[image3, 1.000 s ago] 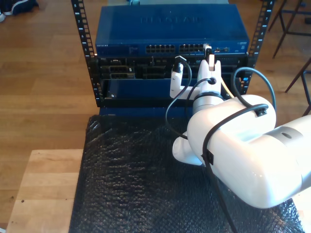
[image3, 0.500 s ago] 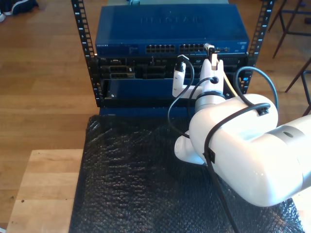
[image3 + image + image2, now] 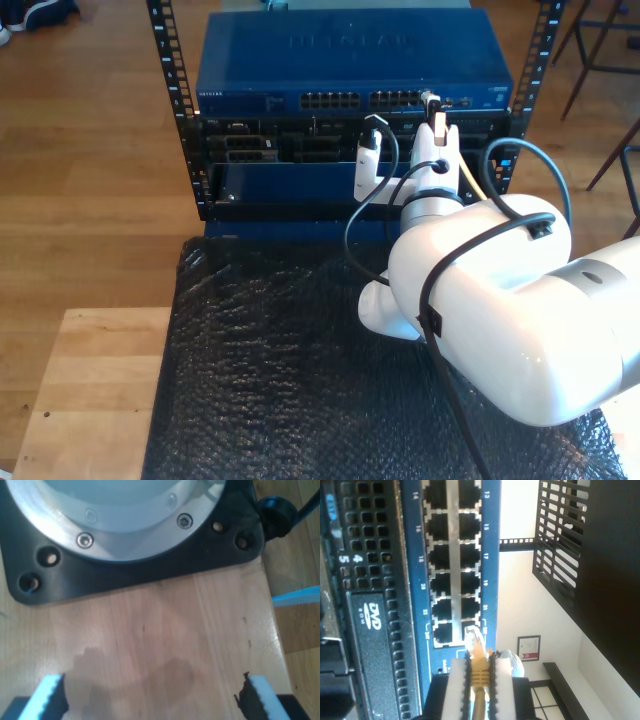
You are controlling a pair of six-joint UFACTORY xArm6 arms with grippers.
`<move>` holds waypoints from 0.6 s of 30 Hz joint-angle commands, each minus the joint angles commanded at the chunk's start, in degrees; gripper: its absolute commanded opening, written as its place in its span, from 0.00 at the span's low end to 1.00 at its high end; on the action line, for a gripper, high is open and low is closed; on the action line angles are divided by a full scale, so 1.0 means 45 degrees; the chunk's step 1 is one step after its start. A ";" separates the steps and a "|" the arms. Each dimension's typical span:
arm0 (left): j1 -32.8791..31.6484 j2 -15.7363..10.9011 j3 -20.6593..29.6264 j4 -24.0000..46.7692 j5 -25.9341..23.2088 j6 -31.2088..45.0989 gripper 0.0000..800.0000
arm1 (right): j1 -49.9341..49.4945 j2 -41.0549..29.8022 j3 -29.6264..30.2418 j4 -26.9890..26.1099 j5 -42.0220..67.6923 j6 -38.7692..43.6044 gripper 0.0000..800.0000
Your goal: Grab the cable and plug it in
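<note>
at the switch [image 3: 451,580] port edge, cable [image 3: 479,672] plug

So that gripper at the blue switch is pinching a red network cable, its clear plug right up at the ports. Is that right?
Not quite: the cable is yellow, not red, as the second wrist view shows. The rest stands: my second gripper pinches it, and the clear plug sits right at the ports of the blue switch.
</note>
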 joint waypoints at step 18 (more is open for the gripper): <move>0.0000 0.0000 0.0000 0.0000 0.0000 0.0000 1.00 | -0.0020 0.0156 -0.0215 -0.0020 0.0098 0.0000 0.00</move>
